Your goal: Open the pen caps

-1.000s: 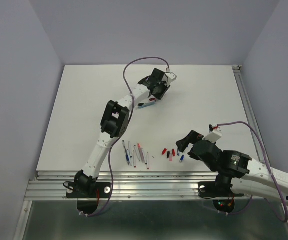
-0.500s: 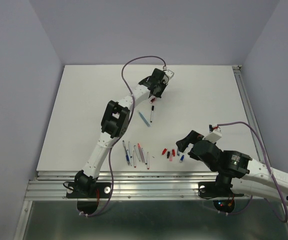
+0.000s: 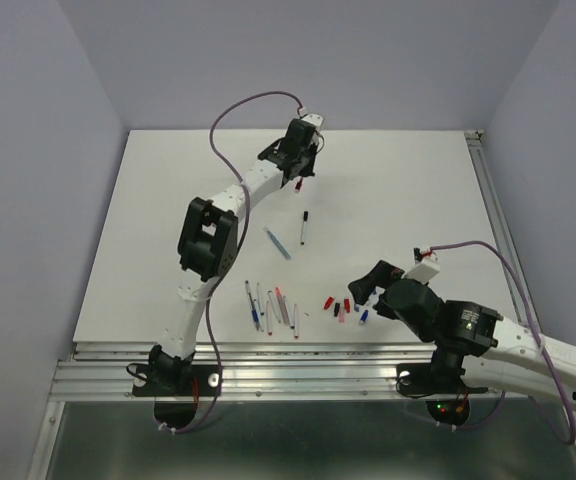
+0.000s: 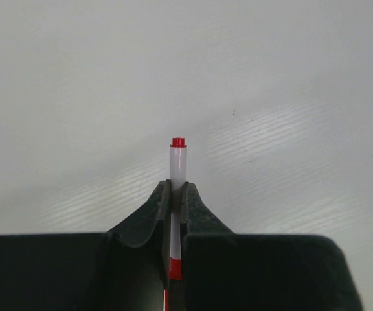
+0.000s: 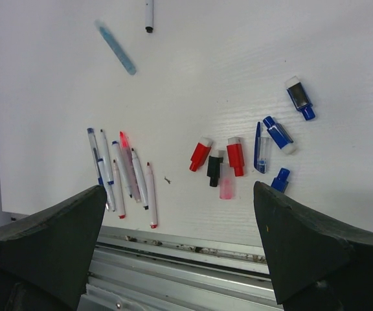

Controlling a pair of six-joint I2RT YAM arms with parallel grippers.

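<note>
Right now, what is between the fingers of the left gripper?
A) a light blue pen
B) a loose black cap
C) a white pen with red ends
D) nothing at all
C: in the left wrist view the left gripper is shut on a white pen with red ends, which sticks out past the fingertips.

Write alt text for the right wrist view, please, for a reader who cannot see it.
Loose pen caps, red, black, pink and blue, lie clustered on a white table beside a row of thin pens. A light blue pen and a black-tipped pen lie farther off. The open, empty right end effector frames the view.
</note>
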